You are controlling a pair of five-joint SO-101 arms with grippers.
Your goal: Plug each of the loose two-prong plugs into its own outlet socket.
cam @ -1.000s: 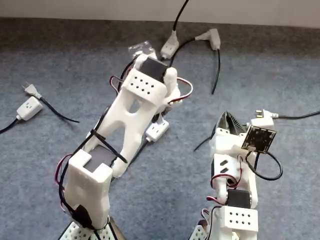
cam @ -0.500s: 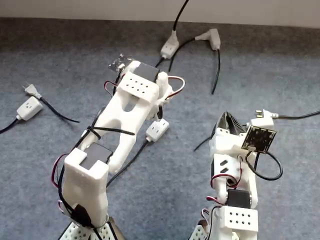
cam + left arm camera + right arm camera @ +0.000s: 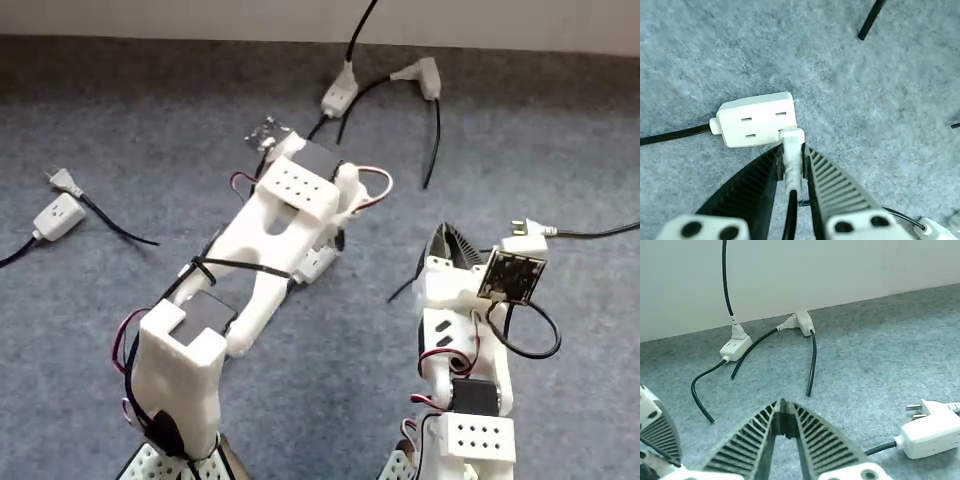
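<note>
Grey carpet-like covering spreads over the counter [image 3: 120, 120] up to a pale wall at the back. The left gripper [image 3: 792, 155] is clenched on a white two-prong plug [image 3: 791, 142], whose nose touches the near corner of a white outlet block [image 3: 755, 120] lying flat. The slots on the block's top face are open. The prongs are hidden, so seating cannot be confirmed; this pair is judged aligned but not inserted. The right gripper [image 3: 785, 412] is pressed shut on nothing and hangs above the counter, near a loose white plug [image 3: 932, 427] with bare prongs. At the back, a corded plug [image 3: 735, 331] stands in a second outlet block [image 3: 732, 347]; that pair appears mated. Another corded plug [image 3: 802, 322] stands just beside it, connected to a third outlet block. On the far left, a small plug [image 3: 65, 180] lies near a fourth outlet block [image 3: 58, 215], apart from it. Judged status: two connections done, one in progress, the others outstanding.
</note>
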